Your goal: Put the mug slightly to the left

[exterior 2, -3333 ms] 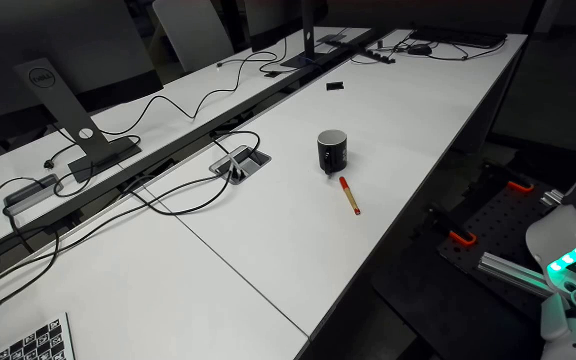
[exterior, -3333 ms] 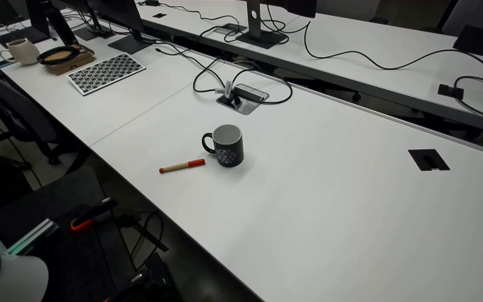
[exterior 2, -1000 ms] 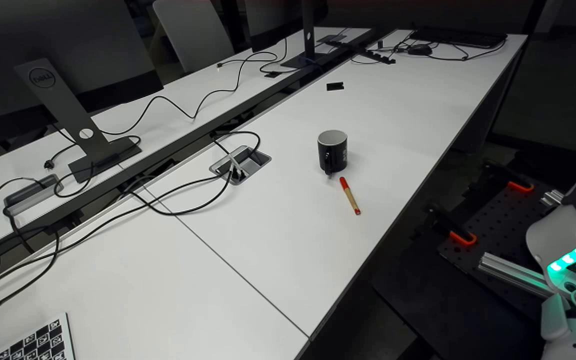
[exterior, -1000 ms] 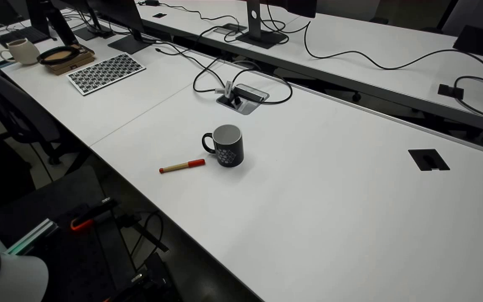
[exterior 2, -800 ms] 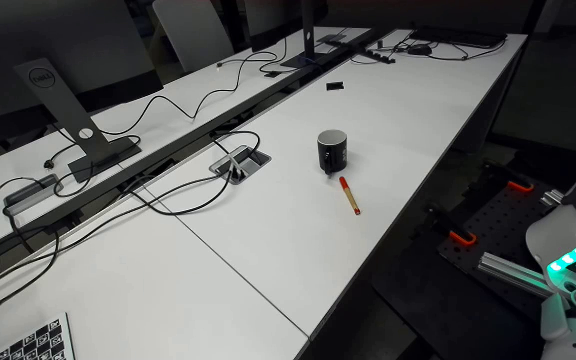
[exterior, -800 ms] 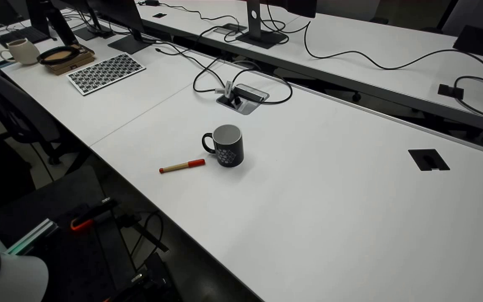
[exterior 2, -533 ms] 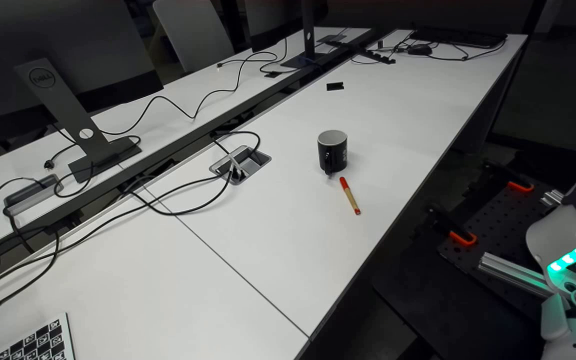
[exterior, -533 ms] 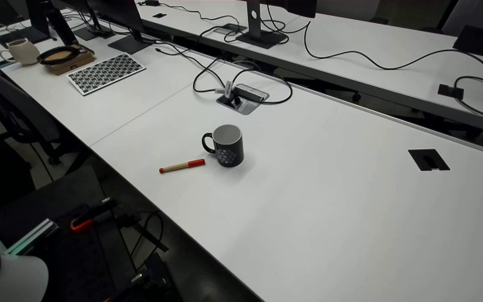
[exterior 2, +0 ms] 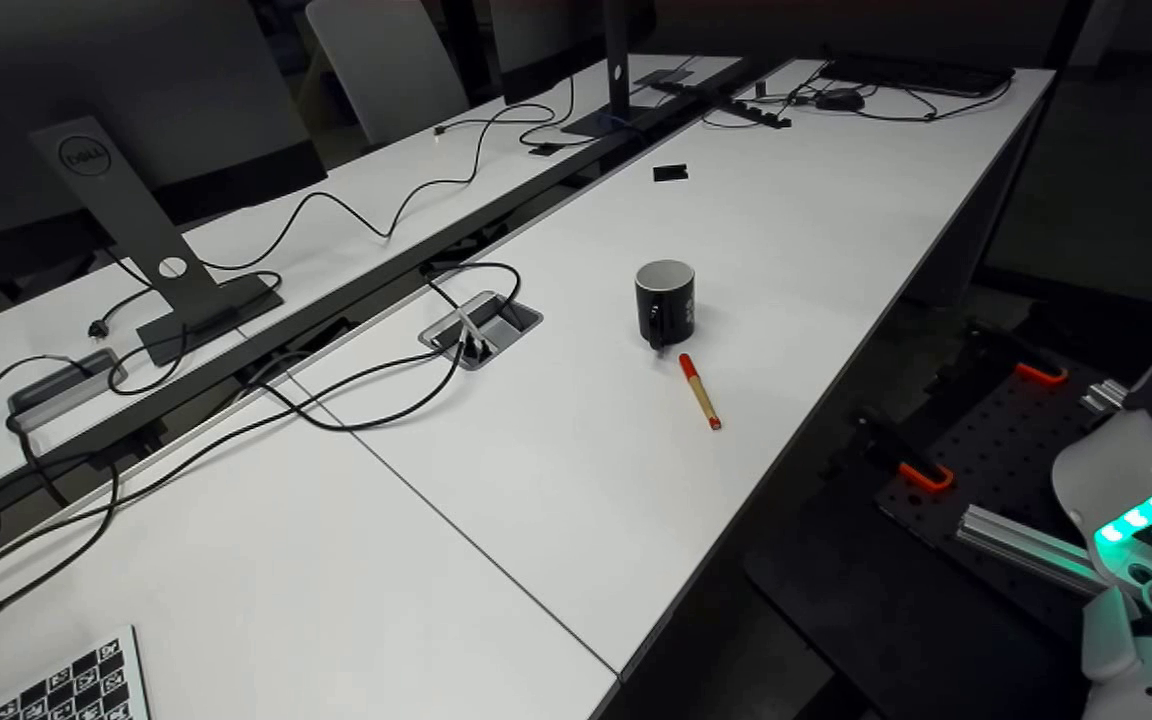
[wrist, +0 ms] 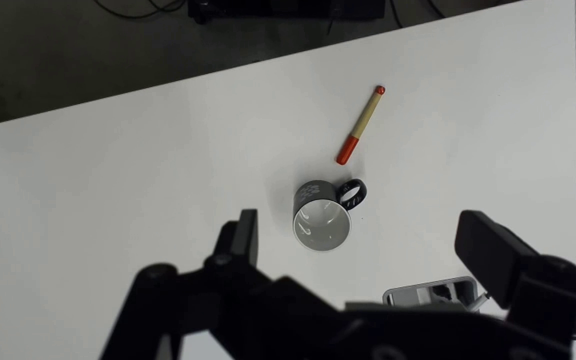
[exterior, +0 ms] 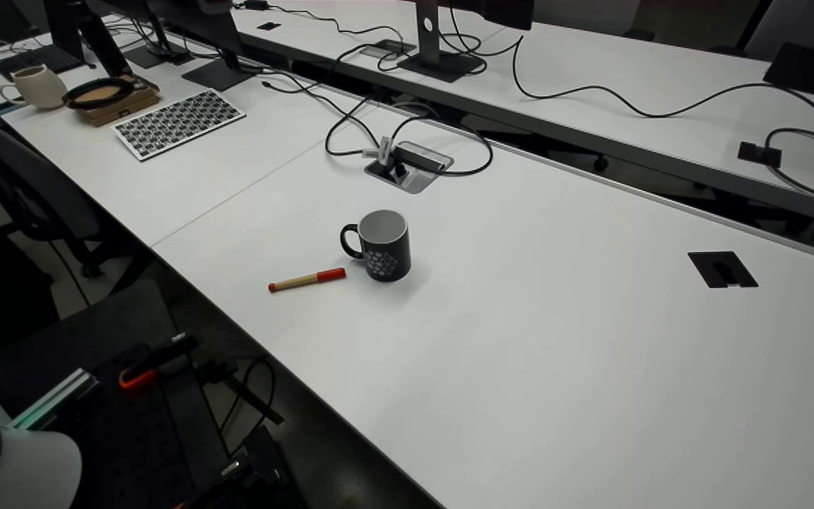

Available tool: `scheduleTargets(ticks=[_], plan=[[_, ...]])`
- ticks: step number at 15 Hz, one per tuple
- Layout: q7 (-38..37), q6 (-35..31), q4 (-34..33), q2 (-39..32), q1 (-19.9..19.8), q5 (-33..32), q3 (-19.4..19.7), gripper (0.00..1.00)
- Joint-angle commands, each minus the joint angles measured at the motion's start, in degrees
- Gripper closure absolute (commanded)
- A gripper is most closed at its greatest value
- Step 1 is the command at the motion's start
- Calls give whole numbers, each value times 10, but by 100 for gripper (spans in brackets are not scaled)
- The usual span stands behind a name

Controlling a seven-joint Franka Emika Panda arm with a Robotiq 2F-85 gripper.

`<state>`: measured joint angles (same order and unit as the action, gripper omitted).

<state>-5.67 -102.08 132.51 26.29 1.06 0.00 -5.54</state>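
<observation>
The black mug [exterior: 391, 260] with a pale print and light inside stands upright on the white table. In an exterior view [exterior 2: 674, 312] its handle faces the camera. In the wrist view the mug [wrist: 313, 192] shows from above, handle to the upper right. My gripper [wrist: 359, 220] is open and empty, its fingers wide apart. The mug appears between them in the picture, nearer the left finger, with neither finger touching it. The gripper seems to be above the table; it does not show in either exterior view.
A red and tan pen [exterior: 307, 280] lies close to the mug's handle side. A recessed socket box [exterior 2: 481, 330] with black cables is set in the table. A whitish mug [exterior: 41, 88], a box with a cable coil, and a checkered board [exterior: 179, 123] stand farther off.
The mug and pen have not moved. A small blurred grey shape now shows at the top edge in an exterior view, before a monitor. The dark chair beside the table shifted slightly earlier.
</observation>
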Motion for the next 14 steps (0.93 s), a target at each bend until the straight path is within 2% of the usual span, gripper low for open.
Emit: scheduleTargets(ticks=[1,9,11,14], plan=[[-47,-56,35,-15,0,8,-1,0],[-199,-183,90,-80,-10,-25,-35,0],[-221,-184,90,-101,-9,-34,-41,0],[-202,-171,92,-96,-1,-22,-33,0]])
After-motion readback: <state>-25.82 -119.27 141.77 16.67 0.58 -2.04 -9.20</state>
